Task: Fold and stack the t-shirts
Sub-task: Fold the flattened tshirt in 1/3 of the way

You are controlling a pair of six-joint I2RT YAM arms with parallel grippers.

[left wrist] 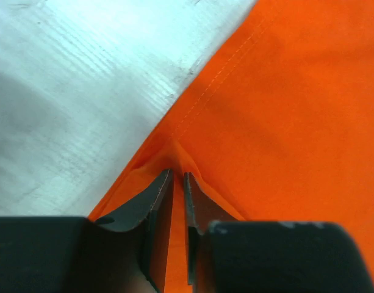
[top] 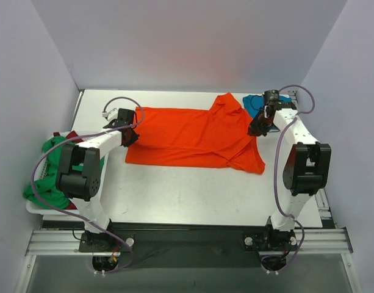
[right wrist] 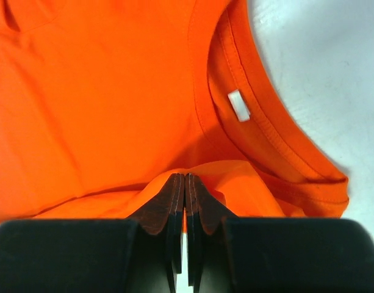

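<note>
Overhead view of a white tabletop [top: 174,195] with two robot arms. At 9 o'clock, a white basket [top: 33,209] hangs off the edge and holds a crumpled green shirt [top: 49,183] with a dark red shirt [top: 69,135] showing beside it. The left gripper [left wrist: 177,174] sits at the 9 o'clock end of an orange shirt [top: 187,137]. Its jaws are a sliver apart with a raised ridge of the hem between them, and the pictures do not show whether they are gripping it. The orange shirt lies mostly flat across the middle of the tabletop, hem toward 9 o'clock and collar [right wrist: 235,73] toward 3 o'clock, with one sleeve poking up toward 1 o'clock. At the 3 o'clock end, the right gripper [right wrist: 185,177] has its jaws pressed together on a small fold of orange cloth just beside the collar and its white label [right wrist: 238,105]. A teal shirt [top: 255,104] lies at 1 o'clock, touching the orange sleeve. The risk is uneven tension. If the left jaws are slack, the hem could slip free when the arms lift, and the fold would come out crooked. The right grip holds only a thin pinch, so a hard pull might bunch the neck or drag the sleeve across the teal shirt.
</note>
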